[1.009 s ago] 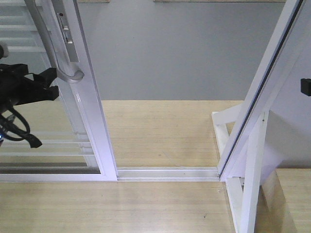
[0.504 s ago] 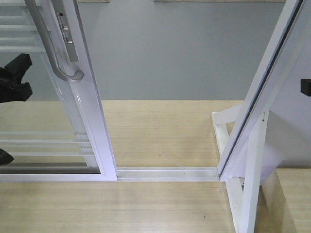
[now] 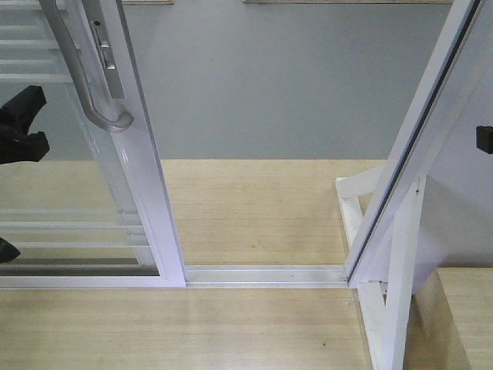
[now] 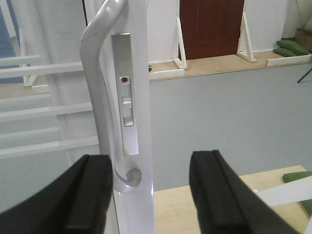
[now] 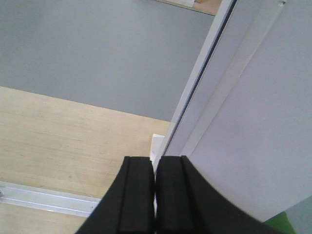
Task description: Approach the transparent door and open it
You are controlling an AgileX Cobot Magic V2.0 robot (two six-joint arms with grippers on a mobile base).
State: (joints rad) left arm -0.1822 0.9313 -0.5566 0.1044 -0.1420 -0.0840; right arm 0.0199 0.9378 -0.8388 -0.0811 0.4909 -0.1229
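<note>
Left gripper [image 4: 148, 195], jaws spread, has backed off the handle [image 4: 100, 92] since a second ago. Transparent door [image 3: 139, 177] stands slid aside, doorway clear, so opening looks done. Right gripper [image 5: 155, 195] is pressed together.

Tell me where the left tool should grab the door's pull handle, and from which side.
Grip the straight vertical shaft of the pull handle, above its hooked lower end. It stands off the door frame, leaving finger room. Approach head-on with the open left tool, shifted left.

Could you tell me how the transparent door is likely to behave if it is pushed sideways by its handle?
The transparent door probably slides rather than swings, since it sits in a floor track. The curved metal handle looks stiff but smooth, so possibly slippery.
</note>
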